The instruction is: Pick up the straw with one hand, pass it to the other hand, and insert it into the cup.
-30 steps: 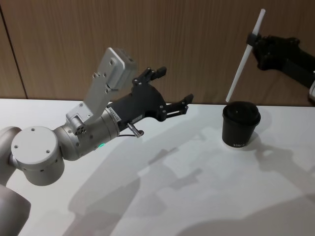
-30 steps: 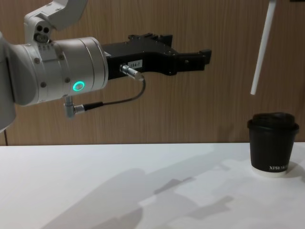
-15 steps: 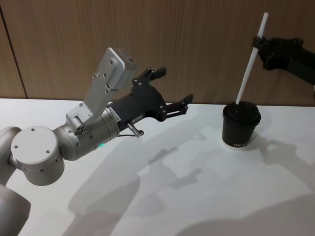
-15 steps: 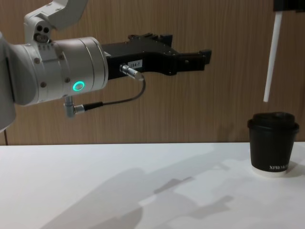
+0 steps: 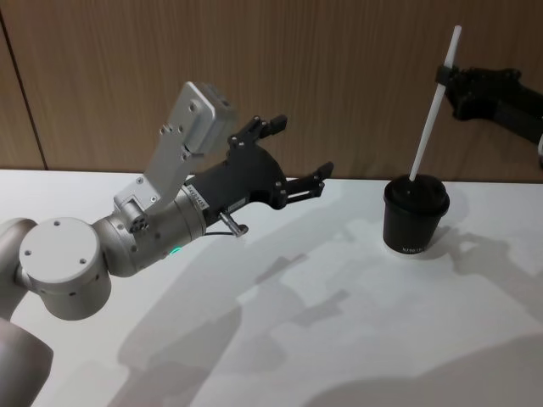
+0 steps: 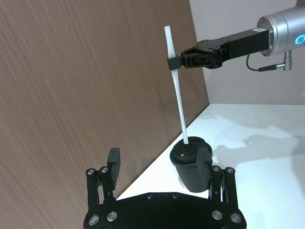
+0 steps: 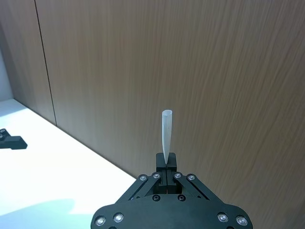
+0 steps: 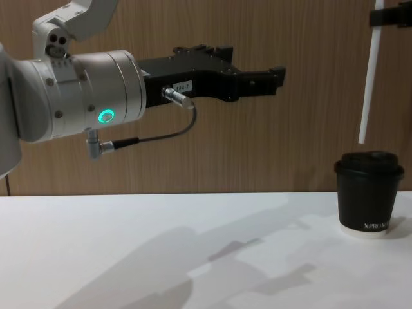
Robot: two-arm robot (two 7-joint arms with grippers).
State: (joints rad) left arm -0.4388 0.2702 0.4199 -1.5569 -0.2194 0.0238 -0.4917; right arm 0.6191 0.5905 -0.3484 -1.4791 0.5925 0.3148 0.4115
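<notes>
White desk (image 5: 322,339) nearest you; your left gripper (image 5: 293,161) hangs idle above it, fingers spread and empty. Farther, by the desk's back-right edge, stands the cup (image 5: 415,215). Above its lid, your right gripper (image 5: 443,75) pinches the straw (image 5: 433,106) near the top: probably light, crushable; grip gently.

Left gripper (image 5: 297,161) raised (fingers spread) — right gripper (image 5: 445,78) clamped.

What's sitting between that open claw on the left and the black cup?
Nothing: the chest view shows bare table between the left gripper and the cup.
</notes>
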